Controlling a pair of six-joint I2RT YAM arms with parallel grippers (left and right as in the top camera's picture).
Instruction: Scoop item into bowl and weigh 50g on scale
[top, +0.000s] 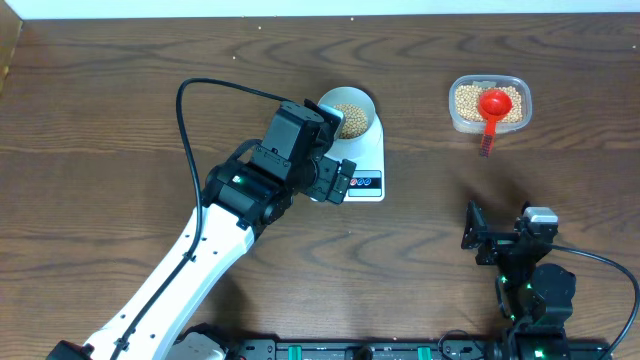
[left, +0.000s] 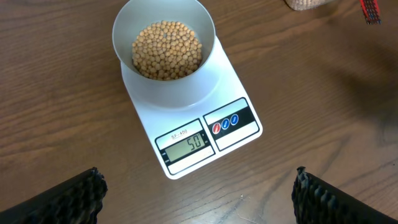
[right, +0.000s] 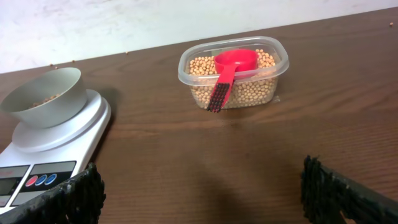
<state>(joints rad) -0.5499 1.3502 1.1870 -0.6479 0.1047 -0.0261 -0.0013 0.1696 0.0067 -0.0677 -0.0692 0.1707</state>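
Note:
The pale bowl (left: 186, 87) stands on the white scale (left: 239, 140) and holds a heap of tan beans (left: 166, 50). The scale display reads 50. My left gripper (left: 199, 199) is open and empty, hovering over the left part of the scale. In the overhead view the left gripper (top: 336, 182) sits at the near left of the scale (top: 365, 150) and partly covers the bowl (top: 358, 100). My right gripper (right: 199, 193) is open and empty, low over the table, well clear of the bowl (right: 46, 99) and the scale (right: 68, 134). The right gripper (top: 482, 238) is at the front right.
A clear plastic container (top: 458, 108) of beans stands at the back right with a red scoop (top: 493, 103) resting in it, handle over the near rim. In the right wrist view the container (right: 245, 93) and scoop (right: 235, 61) lie ahead of the gripper.

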